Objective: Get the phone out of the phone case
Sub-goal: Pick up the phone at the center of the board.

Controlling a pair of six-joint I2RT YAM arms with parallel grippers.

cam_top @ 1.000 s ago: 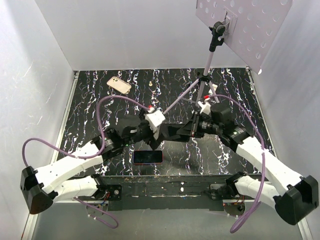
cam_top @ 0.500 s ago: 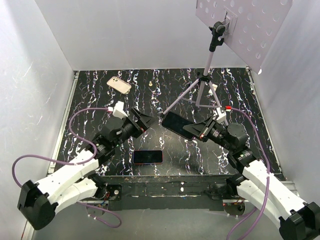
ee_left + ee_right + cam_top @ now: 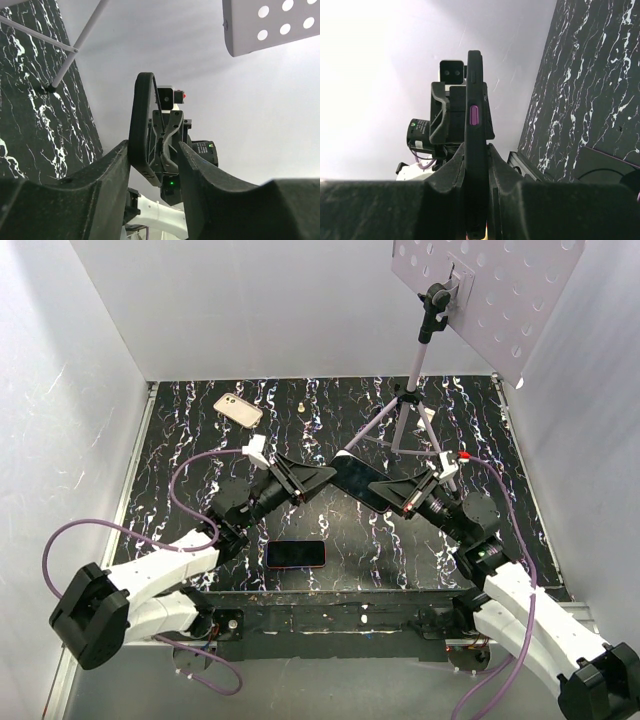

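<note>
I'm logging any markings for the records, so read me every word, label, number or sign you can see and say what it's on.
Nothing can be read in these views.
The sticker on the right arm: print too small to read.
The sticker on the left arm: too blurred to read.
The black case: no markings visible.

White walls [image 3: 250,310]; black marbled table [image 3: 480,410] — perforated panel [image 3: 490,300] overhead.

Two phones [image 3: 295,554] [image 3: 238,409], one case [image 3: 355,485], one tripod [image 3: 405,410]
</note>
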